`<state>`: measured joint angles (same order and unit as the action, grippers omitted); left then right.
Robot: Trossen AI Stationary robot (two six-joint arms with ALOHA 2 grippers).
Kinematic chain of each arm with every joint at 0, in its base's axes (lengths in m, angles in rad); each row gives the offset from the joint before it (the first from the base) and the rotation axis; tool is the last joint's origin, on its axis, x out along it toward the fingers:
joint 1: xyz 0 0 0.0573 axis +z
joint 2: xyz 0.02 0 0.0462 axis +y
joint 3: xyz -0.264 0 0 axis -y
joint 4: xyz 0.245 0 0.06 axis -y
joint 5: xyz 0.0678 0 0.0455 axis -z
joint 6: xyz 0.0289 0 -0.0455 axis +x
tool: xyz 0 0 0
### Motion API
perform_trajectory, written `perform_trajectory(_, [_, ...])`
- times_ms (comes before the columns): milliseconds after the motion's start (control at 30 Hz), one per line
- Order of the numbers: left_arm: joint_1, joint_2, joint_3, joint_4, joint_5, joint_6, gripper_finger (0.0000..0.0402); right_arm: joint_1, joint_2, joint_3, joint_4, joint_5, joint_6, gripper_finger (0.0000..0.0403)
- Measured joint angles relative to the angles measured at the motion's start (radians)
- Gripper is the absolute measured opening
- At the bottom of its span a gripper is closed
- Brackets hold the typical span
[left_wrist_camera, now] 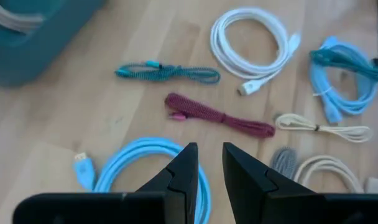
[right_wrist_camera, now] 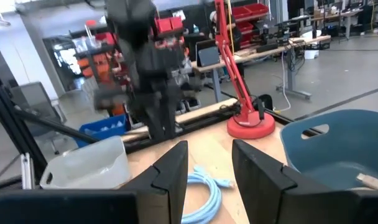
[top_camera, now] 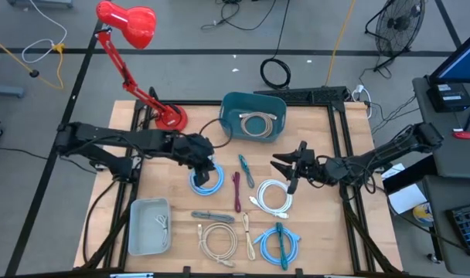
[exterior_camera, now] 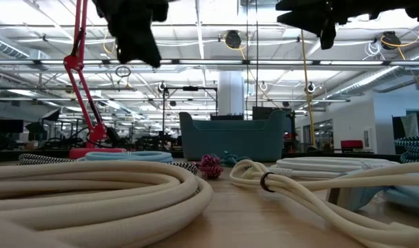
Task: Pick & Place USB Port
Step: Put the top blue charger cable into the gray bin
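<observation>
Several coiled USB cables lie flat on the wooden table. A light blue coil [top_camera: 206, 179] [left_wrist_camera: 133, 163] lies left of centre, its plug [left_wrist_camera: 83, 169] on the wood. My left gripper [top_camera: 210, 162] [left_wrist_camera: 209, 149] hangs above this coil, tilted down, open, with nothing between its fingers. A white coil [top_camera: 274, 195] [left_wrist_camera: 251, 40] lies right of centre. My right gripper [top_camera: 284, 171] [right_wrist_camera: 209, 152] hovers level above the table near the white coil's far side, pointing toward the left arm, open and holding nothing.
A teal bin [top_camera: 231, 104] holding a cream cable stands at the far centre, with a red desk lamp [top_camera: 169, 117] to its left. A grey tray [top_camera: 134, 224] sits near left. Maroon [top_camera: 236, 191], teal braided [top_camera: 245, 170], beige [top_camera: 218, 239] and blue-teal [top_camera: 277, 243] cables lie around.
</observation>
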<state>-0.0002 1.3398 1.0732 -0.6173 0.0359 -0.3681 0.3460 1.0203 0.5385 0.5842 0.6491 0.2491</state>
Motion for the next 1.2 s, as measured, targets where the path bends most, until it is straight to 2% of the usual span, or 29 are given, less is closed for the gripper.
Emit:
perform_trajectory(67, [-0.002,0.035,-0.002,-0.007,0.005,-0.011,0.0076,0.0,-0.002,0.0,0.033,0.0,0.014,0.0116])
perform_trajectory(233, [-0.002,0.098,-0.002,0.096,0.025,-0.074,0.0076,0.001,-0.017,0.0,0.096,0.0,0.019,0.0116])
perform_trajectory(367, [-0.002,0.117,-0.001,0.168,-0.016,-0.138,0.0076,0.001,-0.037,0.0,0.075,-0.002,0.003,0.0116])
perform_trajectory(467, [-0.001,0.12,-0.003,0.199,-0.046,-0.232,0.0076,-0.004,-0.063,0.001,0.002,-0.059,0.057,0.0116])
perform_trajectory(567, [-0.001,0.125,0.001,0.279,-0.047,-0.317,0.0076,-0.006,-0.093,0.0,-0.179,-0.13,0.085,0.0116])
perform_trajectory(667, [-0.007,0.127,-0.002,0.319,-0.061,-0.374,0.0076,-0.006,-0.116,0.0,-0.354,-0.161,0.09,0.0116])
perform_trajectory(800, [-0.015,0.126,-0.001,0.39,-0.079,-0.407,0.0076,-0.008,-0.137,0.0,-0.492,-0.182,0.129,0.0116])
perform_trajectory(1000, [-0.03,0.126,-0.001,0.426,-0.062,-0.453,0.0076,-0.034,-0.147,0.0,-0.547,-0.185,0.169,0.0116])
perform_trajectory(1100, [-0.044,0.126,-0.001,0.432,-0.067,-0.452,0.0076,-0.041,-0.148,0.0,-0.57,-0.234,0.177,0.0116])
perform_trajectory(1200, [-0.054,0.126,-0.001,0.434,-0.077,-0.451,0.0076,-0.044,-0.148,0.0,-0.591,-0.239,0.177,0.0116])
